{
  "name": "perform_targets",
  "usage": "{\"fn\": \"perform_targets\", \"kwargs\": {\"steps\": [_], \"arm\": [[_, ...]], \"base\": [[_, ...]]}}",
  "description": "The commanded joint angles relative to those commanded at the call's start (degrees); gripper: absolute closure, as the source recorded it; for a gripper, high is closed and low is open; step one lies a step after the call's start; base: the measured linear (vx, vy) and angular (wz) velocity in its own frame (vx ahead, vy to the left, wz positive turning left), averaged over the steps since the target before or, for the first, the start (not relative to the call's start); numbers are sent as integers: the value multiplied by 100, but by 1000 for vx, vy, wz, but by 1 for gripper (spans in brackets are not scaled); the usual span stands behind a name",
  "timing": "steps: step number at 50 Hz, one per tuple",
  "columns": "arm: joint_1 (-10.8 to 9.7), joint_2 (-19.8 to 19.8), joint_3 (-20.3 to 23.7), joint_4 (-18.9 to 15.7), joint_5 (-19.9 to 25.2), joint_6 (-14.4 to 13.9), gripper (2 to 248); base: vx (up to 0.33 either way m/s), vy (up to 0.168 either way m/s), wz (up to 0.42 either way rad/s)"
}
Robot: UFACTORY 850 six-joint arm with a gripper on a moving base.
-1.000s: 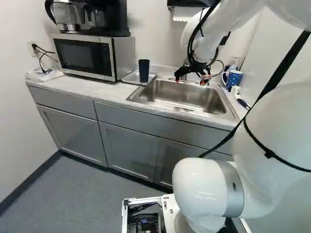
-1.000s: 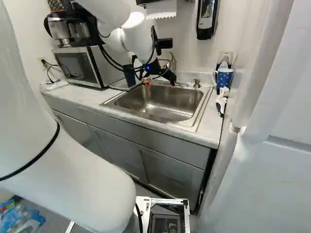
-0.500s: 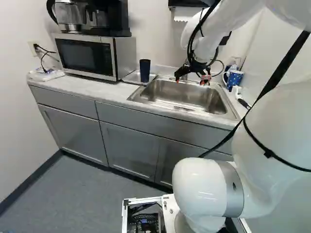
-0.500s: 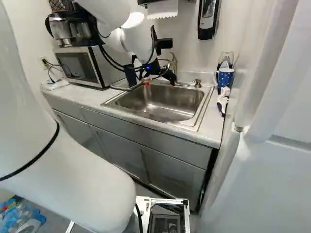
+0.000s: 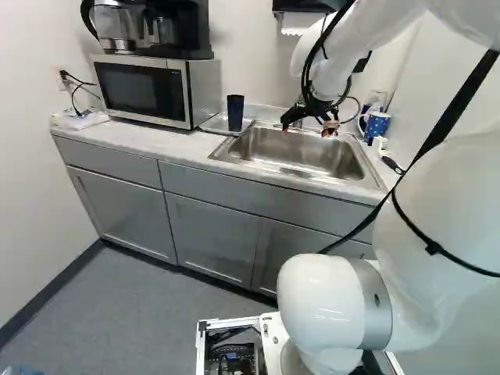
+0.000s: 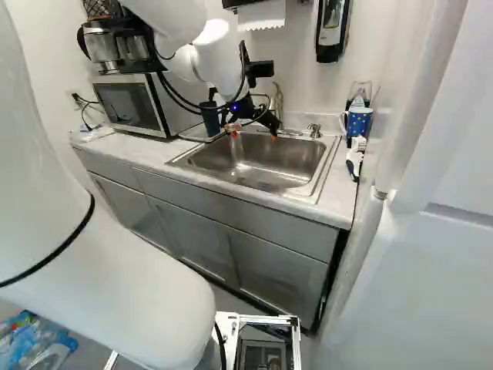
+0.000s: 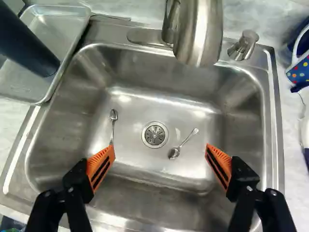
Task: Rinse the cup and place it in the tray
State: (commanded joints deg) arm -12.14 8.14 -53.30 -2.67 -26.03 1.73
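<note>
My gripper (image 5: 306, 130) hangs over the sink (image 5: 303, 155) in the left base view. Seen from the wrist, the gripper (image 7: 160, 153) is open, its orange-padded fingers wide apart with nothing between them. A tall dark cup (image 5: 235, 113) stands upright in the metal tray (image 5: 209, 126), beside the sink and apart from the gripper. The wrist view shows the cup (image 7: 26, 44) on the tray (image 7: 68, 36), and the faucet (image 7: 199, 36) ahead of the fingers. Two spoons (image 7: 113, 126) (image 7: 175, 152) lie in the basin, either side of the drain.
A microwave (image 5: 148, 92) with a coffee maker (image 5: 160, 27) on top stands beyond the tray. Across the sink are a dotted blue mug (image 6: 357, 121) and a brush (image 6: 354, 160). A soap dispenser (image 6: 331, 31) hangs on the wall. Bottles (image 6: 35, 343) lie on the floor.
The base has moved slightly, so counter, sink and microwave sit a little farther right in both base views. The arm holds its pose and the gripper remains open; the cup stays in the tray.
</note>
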Motion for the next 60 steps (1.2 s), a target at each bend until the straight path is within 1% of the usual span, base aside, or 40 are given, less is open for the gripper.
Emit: {"fn": "perform_targets", "kwargs": {"steps": [22, 60], "arm": [[0, 0, 0, 0, 0, 0, 3], [0, 0, 0, 0, 0, 0, 3]], "base": [[-66, 43, 1], [-101, 55, -2]]}}
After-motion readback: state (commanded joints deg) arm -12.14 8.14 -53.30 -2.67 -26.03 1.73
